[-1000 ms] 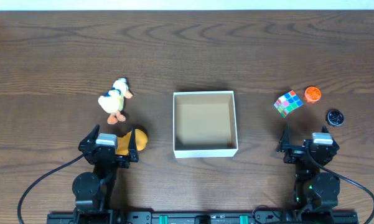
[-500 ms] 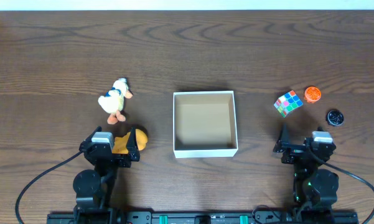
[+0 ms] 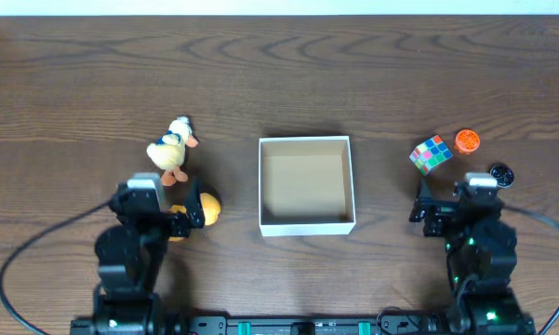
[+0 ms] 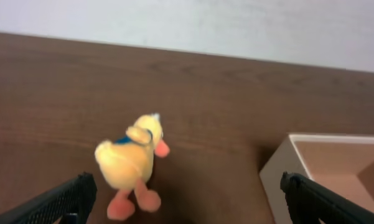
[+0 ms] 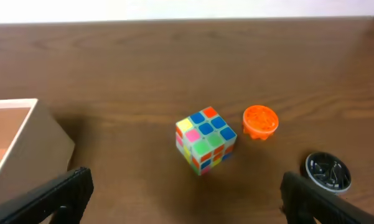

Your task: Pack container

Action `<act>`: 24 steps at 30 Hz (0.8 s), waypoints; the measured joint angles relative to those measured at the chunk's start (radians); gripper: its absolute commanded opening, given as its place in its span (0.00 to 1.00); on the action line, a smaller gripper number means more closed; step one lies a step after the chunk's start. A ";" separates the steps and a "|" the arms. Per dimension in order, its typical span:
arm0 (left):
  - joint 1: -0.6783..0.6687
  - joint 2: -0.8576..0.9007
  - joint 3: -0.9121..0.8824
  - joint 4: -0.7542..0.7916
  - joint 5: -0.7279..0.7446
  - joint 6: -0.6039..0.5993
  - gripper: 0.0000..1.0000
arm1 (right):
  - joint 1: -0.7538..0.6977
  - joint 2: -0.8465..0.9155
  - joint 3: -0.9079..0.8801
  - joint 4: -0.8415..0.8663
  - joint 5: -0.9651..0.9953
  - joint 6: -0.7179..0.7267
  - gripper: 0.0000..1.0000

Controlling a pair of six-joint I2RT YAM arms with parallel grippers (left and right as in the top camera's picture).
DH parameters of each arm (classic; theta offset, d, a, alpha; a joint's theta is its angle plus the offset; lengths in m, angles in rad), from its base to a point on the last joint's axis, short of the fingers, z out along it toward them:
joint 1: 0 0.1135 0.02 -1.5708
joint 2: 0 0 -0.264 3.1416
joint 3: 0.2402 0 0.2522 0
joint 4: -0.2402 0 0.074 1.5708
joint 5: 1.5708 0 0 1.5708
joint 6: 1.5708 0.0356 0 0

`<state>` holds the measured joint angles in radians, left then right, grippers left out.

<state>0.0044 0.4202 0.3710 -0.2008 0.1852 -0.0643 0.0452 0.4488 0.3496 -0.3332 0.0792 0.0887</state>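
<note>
The container [image 3: 306, 140], centre frame, is empty; duck [image 4: 132, 163] and cube [image 5: 205, 140] lie outside. Left gripper [image 4: 185, 186] and right gripper [image 5: 183, 180] gape wide, holding nothing.

The left claw [image 3: 158, 203] has advanced up the tabletop [image 3: 298, 74] toward the plush duck [image 3: 172, 149], now covering more of the yellow toy [image 3: 209, 207]; the right claw [image 3: 458, 197] has advanced likewise, nearing the black disc [image 3: 500, 174].
</note>
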 measured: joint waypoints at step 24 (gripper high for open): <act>0.000 0.724 0.851 -0.708 0.003 -0.015 0.98 | -0.038 0.789 0.998 -0.842 -0.195 0.164 0.99</act>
<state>0.0044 1.1442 1.2224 -0.9089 0.1886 -0.0792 0.0074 1.2373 1.3472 -1.1748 -0.1154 0.2527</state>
